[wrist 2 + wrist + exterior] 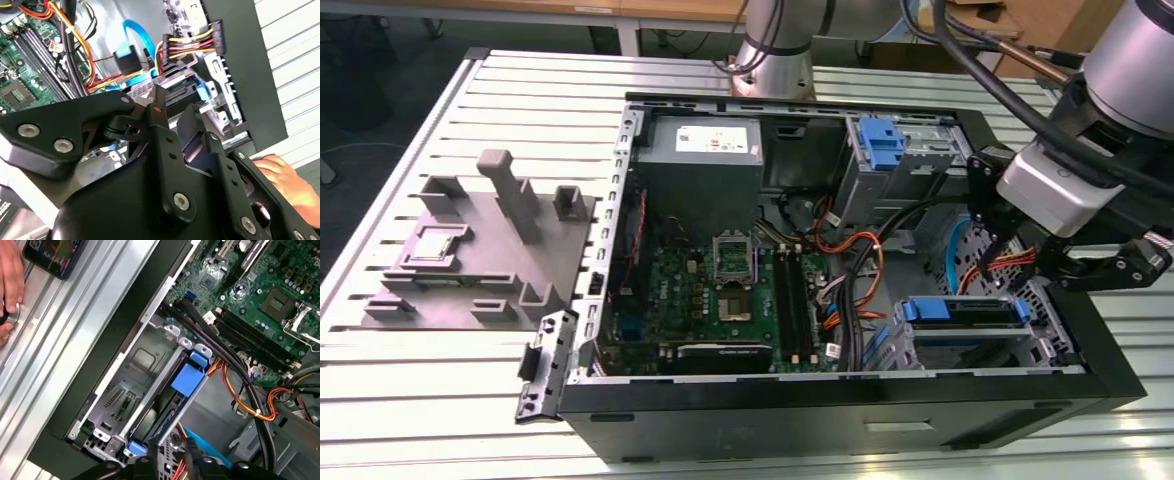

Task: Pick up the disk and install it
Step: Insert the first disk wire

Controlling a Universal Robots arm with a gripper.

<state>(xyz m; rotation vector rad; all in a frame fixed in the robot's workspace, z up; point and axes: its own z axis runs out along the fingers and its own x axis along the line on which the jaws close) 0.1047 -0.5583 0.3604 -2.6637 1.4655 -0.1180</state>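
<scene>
Okay, starting with the exterior view: the disk [962, 311] sits in the drive cage at the front corner of the open computer case [854, 415], blue carrier frame facing up, and it looks seated in there. The robot arm [1107, 70] hangs over that same corner of the case. I count one disk, one extra blue bracket [881, 140] in the bay at the case's opposite corner, and one grey stand [480, 250] on the tabletop [440, 400] outside the case.

Second wrist view: the end effector [175, 107] is released, with a gap between its fingers and nothing in it, hovering just above the cage. One hand [280, 172] rests on the tabletop outside the case wall.

First wrist view: the disk's blue tab is right there inside the case, with orange and yellow cables [240, 395] running close by.

Handling-wise, my guess is it's stiff, fairly dense for its size and slick on the metal faces, and it won't like knocks. I'd take it by the long edges of the carrier frame, not the label face.
</scene>
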